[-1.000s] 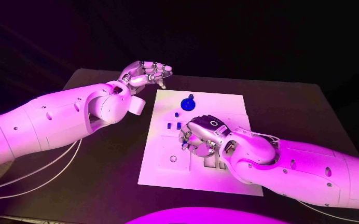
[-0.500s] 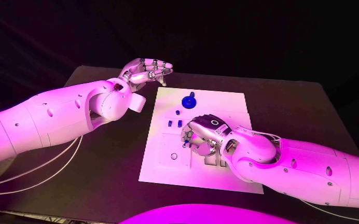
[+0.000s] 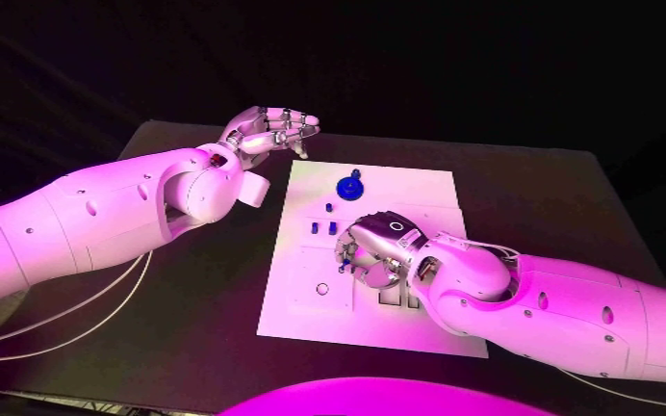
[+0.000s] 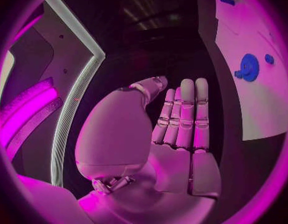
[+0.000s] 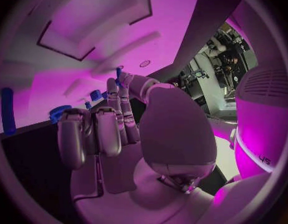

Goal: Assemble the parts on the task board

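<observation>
Nearest, the right hand [image 3: 377, 250] is held low over the board [image 3: 417, 195], fingers curled down; whether a small blue part [image 5: 118, 74] at its fingertips is pinched cannot be told. Ideally, that part should be kept upright and lowered slowly onto its seat. Farther off, the blue disc [image 3: 348, 187] lies untouched. Beyond the board's corner, the left hand [image 3: 270, 132] is held empty, fingers straight together.
</observation>
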You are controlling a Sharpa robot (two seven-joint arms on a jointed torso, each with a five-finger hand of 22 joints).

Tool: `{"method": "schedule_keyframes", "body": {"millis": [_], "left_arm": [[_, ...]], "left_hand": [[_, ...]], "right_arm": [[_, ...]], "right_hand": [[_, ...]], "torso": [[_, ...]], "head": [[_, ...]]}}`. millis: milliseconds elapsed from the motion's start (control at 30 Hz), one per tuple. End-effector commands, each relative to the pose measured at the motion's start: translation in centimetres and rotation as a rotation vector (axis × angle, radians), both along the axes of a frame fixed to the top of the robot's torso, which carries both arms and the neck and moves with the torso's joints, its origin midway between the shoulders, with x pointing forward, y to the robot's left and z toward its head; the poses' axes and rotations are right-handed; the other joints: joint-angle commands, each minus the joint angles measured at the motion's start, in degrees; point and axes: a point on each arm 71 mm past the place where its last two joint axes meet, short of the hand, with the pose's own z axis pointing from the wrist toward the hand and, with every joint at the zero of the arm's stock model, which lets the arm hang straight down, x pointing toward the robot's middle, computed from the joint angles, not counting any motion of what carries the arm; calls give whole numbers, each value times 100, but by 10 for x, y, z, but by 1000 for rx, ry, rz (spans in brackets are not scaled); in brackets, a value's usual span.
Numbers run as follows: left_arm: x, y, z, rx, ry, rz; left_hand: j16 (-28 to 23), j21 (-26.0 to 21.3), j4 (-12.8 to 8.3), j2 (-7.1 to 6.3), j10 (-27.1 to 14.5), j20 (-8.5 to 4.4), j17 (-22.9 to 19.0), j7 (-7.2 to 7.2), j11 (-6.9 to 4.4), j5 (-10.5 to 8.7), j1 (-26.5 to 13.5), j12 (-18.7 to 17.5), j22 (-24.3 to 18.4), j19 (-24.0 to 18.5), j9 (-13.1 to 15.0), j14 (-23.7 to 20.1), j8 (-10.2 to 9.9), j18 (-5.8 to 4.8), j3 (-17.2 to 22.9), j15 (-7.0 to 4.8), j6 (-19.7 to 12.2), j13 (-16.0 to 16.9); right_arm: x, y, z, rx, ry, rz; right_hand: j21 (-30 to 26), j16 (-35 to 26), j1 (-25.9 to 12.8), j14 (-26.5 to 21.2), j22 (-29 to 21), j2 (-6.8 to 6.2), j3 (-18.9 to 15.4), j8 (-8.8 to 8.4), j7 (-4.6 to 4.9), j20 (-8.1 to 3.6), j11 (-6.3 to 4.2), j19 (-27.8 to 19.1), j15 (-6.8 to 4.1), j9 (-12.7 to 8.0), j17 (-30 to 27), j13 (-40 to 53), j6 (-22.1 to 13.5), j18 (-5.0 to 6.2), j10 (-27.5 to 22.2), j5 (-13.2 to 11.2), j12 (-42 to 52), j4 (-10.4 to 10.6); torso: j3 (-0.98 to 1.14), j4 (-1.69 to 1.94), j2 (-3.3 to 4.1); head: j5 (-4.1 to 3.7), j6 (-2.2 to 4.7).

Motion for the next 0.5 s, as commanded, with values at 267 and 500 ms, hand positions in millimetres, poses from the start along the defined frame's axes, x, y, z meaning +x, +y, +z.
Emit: {"method": "schedule_keyframes", "body": {"millis": [267, 500], "left_arm": [[0, -1, 1, -9, -1, -5], [0, 0, 1, -7, 0, -4]], "left_hand": [[-30, -34, -3, -1, -57, 3, -7, 13, 3, 6, 8, -20, -9, 34, -6, 4, 7, 78, -39, 39, -39, -8], [-31, -38, -3, 0, -64, 4, -9, 16, 5, 7, 11, -20, -11, 34, -8, 4, 5, 78, -42, 41, -48, -11]], "right_arm": [[-2, 3, -4, -26, 3, 20], [-3, 4, -4, -30, 3, 24]], "right_hand": [[10, 14, 79, 259, 728, 133, 70, 19, 16, -31, -167, 193, -26, 2, -5, 177, -13, -66, 208, 17, 12, -87], [10, 14, 79, 259, 728, 133, 70, 19, 16, -31, -167, 193, -26, 2, -5, 177, -13, -66, 208, 17, 12, -87]], "torso": [[-3, 1, -3], [-4, 1, -5]], "head": [[10, -13], [20, -27]]}}
